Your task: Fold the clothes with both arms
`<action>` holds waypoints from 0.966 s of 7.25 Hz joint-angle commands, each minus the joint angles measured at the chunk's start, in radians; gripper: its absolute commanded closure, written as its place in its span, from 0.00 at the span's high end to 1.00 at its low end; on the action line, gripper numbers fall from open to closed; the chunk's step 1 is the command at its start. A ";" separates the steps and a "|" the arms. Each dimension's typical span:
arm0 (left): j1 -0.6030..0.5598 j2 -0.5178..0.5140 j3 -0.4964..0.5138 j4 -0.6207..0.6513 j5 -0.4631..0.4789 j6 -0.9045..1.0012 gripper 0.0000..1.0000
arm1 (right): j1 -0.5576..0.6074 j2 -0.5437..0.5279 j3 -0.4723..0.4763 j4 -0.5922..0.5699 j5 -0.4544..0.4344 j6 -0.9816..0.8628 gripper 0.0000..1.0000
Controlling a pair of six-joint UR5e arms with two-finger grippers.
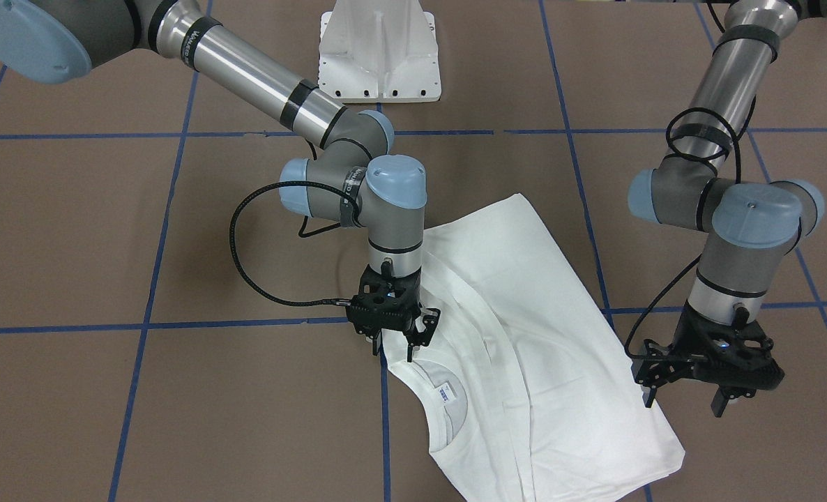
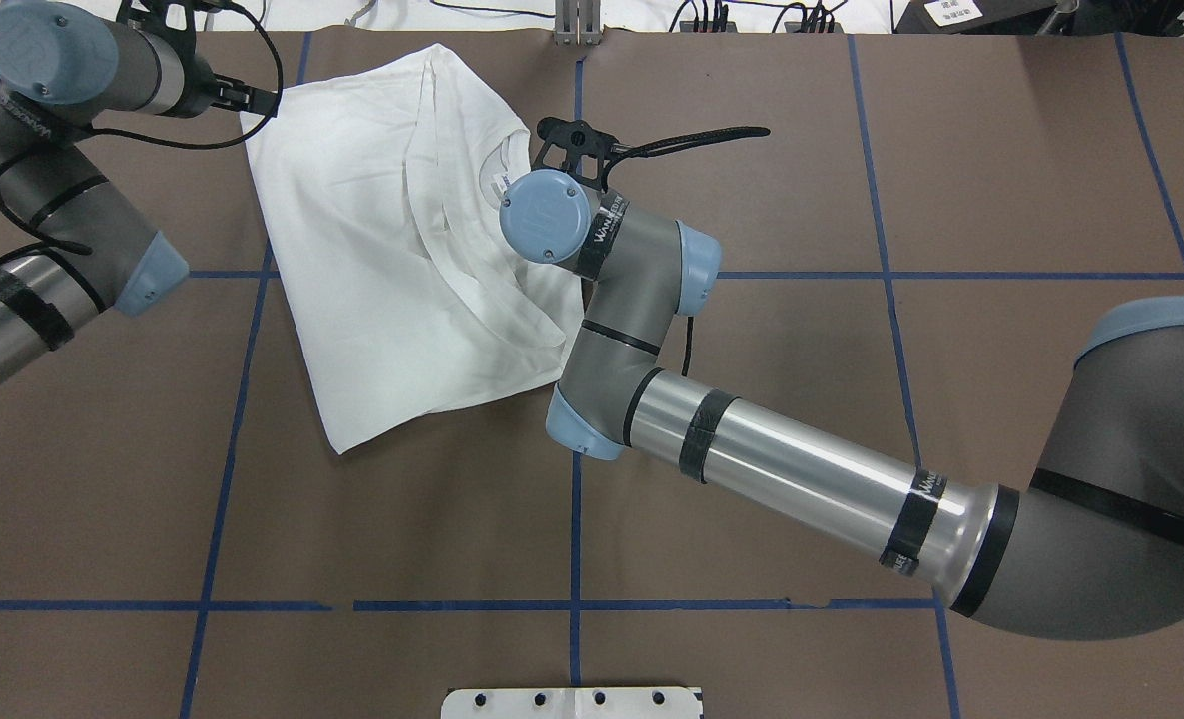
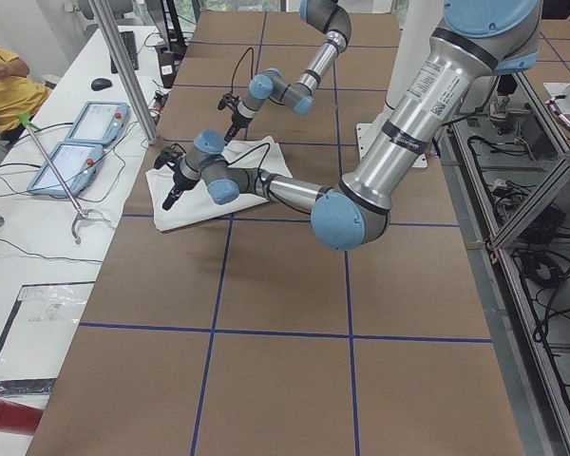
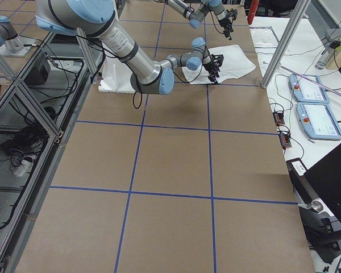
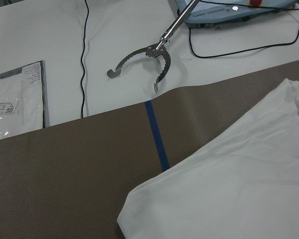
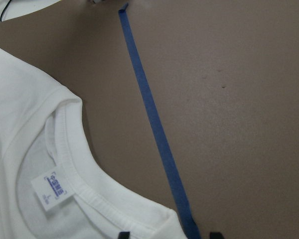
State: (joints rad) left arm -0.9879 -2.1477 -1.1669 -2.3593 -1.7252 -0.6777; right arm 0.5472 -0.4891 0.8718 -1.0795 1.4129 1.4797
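The white T-shirt lies flat on the brown table, out at the far side from the robot. Its long axis runs away from the robot on a slight diagonal, with the collar on one long side. It's soft cotton, folded into a rough rectangle, and layered creases run lengthwise down it. The ribbed round neck faces up, with the small label showing inside it, just beside a strip of blue tape.

The right arm stretches long and low across the table, its wrist turned down at a slant. The right gripper hangs over the shirt's edge by the collar, its jaws spread and nothing between them.

On the other long side, the left arm comes in bent at the wrist. The left gripper points down just beside the shirt's edge, its fingers apart and empty.
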 commanded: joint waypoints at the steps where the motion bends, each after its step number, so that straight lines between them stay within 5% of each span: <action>1: 0.000 0.000 0.000 0.000 0.001 0.001 1.00 | -0.013 -0.002 -0.002 0.000 -0.015 -0.001 0.56; 2: 0.000 0.000 0.001 0.000 0.001 0.001 1.00 | -0.015 -0.002 -0.002 -0.002 -0.015 -0.001 0.50; 4: 0.000 0.008 -0.004 0.000 0.001 0.003 1.00 | -0.015 -0.002 -0.001 -0.013 -0.015 0.001 0.01; 7: -0.002 0.008 -0.010 0.000 0.000 0.003 1.00 | -0.012 -0.009 0.094 -0.121 -0.011 -0.006 0.00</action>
State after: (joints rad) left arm -0.9889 -2.1402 -1.1744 -2.3592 -1.7245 -0.6750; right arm 0.5337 -0.4923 0.9103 -1.1395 1.3991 1.4759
